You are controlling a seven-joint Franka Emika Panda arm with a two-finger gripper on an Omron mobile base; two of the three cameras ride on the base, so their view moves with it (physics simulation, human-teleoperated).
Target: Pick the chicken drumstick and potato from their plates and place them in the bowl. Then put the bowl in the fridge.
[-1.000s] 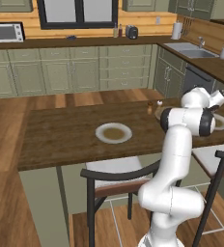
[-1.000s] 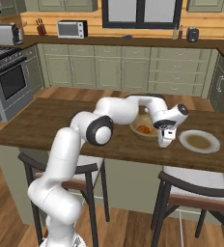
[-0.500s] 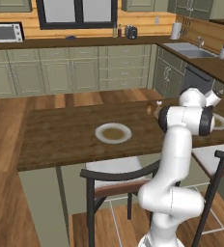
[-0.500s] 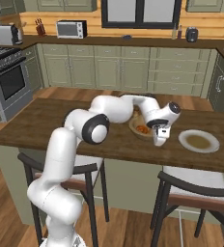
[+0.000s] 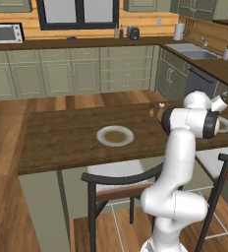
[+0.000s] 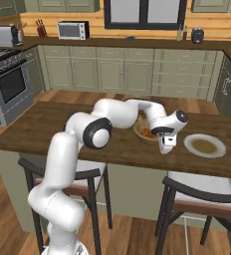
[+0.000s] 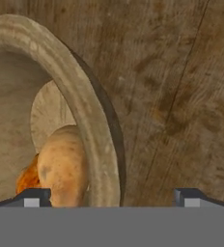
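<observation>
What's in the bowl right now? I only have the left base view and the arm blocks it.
Observer: The potato lies inside the bowl, close to its wall.
Operator: Drumstick in there too?
Observer: Yes. The chicken drumstick shows as an orange piece right beside the potato, also inside the bowl.
Operator: Gripper state?
Observer: The gripper is open. In the hand view the bowl's rim runs between its two tips, one tip on the inner side and the other over the wooden table.
</observation>
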